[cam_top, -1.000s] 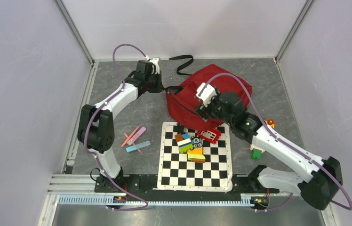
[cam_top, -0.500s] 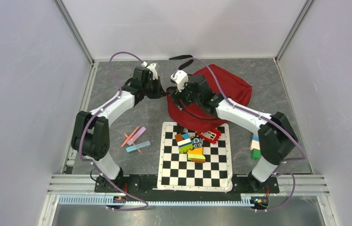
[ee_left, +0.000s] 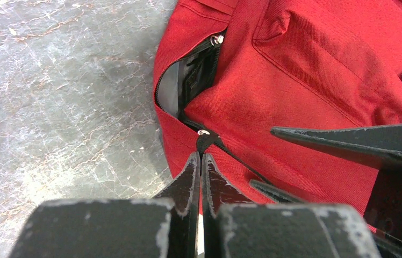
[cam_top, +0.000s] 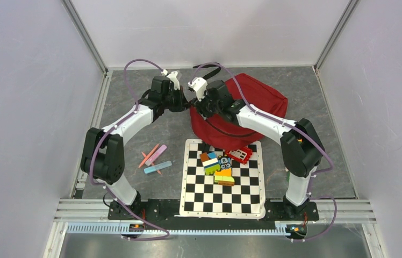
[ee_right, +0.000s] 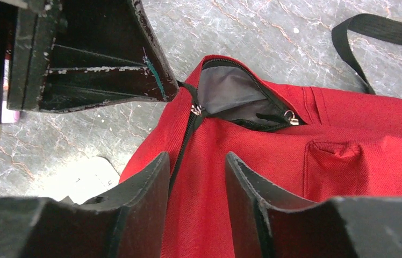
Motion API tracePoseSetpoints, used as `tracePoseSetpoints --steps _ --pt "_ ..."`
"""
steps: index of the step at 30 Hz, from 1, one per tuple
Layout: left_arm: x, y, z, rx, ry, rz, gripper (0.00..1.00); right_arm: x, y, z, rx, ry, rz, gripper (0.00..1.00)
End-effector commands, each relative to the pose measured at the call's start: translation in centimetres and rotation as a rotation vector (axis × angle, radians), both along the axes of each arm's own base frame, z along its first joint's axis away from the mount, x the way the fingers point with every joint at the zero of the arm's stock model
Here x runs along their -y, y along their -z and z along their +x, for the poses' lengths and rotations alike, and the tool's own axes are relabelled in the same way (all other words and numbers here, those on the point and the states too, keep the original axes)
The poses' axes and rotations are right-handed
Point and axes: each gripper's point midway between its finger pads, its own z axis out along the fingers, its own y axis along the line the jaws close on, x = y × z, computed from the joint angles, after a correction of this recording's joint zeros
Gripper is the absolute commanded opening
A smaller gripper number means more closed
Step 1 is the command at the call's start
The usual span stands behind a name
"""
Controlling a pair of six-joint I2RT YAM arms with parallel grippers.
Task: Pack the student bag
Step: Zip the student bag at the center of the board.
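Observation:
The student bag is a dark red backpack lying at the back of the table. Its zipper is partly open at the left corner, showing grey lining. My left gripper is shut on the black zipper pull at that corner. My right gripper hovers right beside it over the same corner. In the right wrist view the right gripper is open, with red fabric and the zipper line below its jaws. The left wrist view shows the bag filling the right side.
A checkerboard mat lies in front of the bag with toy blocks and a small red toy box on it. Coloured pens lie left of the mat. A black strap trails behind the bag.
My right arm has swung left from the bag's front to its left corner beside the left gripper, and its jaws have narrowed. The left gripper has stayed shut at the zipper.

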Motion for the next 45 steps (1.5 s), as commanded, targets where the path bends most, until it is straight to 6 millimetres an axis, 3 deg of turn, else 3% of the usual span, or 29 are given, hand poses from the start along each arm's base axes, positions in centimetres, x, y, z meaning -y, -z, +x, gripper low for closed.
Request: tracePoseSetpoints --steps 1,3,6,10,15,19,21,24,25,32,39,42,45 --pt "0.8 -2.8 1.3 0.075 0.005 -0.043 0.02 -0.7 -1.4 0.7 0.013 0.003 0.036 0.40" --pt "0.6 -2.6 1.5 0.072 -0.007 -0.034 0.02 -1.2 -1.2 0.1 -0.016 -0.025 0.051 0.39" --pt "0.6 -2.6 1.7 0.067 -0.013 -0.036 0.02 -2.1 -1.5 -0.9 -0.052 -0.066 0.087 0.52" --pt "0.7 -2.9 2.0 0.073 -0.025 -0.053 0.02 -2.5 -1.0 -1.0 -0.069 -0.087 0.080 0.61" --pt "0.8 -3.4 2.3 0.083 -0.036 -0.057 0.02 -2.9 0.4 -1.0 -0.121 -0.097 0.050 0.62" --pt "0.5 -3.5 2.4 0.086 -0.043 -0.049 0.02 -3.0 1.1 -1.1 -0.147 -0.097 0.046 0.58" --pt "0.5 -3.5 2.4 0.086 -0.043 -0.045 0.02 -2.9 1.1 -1.2 -0.149 -0.103 0.033 0.40" --pt "0.5 -3.2 2.7 0.079 -0.047 -0.033 0.02 -2.6 -0.5 -1.2 -0.115 -0.099 0.044 0.05" --pt "0.4 -3.3 2.9 0.077 -0.052 -0.027 0.02 -2.5 -1.1 -1.2 -0.101 -0.099 0.047 0.00" --pt "0.0 -4.1 4.4 0.085 -0.090 0.001 0.02 -0.8 -8.1 -3.2 0.019 -0.145 0.088 0.00" --pt "0.9 -5.6 6.2 0.097 -0.087 -0.043 0.02 1.3 -12.5 -5.8 0.101 -0.247 0.021 0.00" --pt "1.4 -5.6 7.1 0.097 -0.077 -0.052 0.02 1.7 -14.4 -6.4 0.127 -0.274 0.014 0.00" --pt "1.3 -4.0 8.2 0.054 -0.085 -0.024 0.02 1.8 -16.5 -6.9 0.155 -0.285 0.037 0.00"
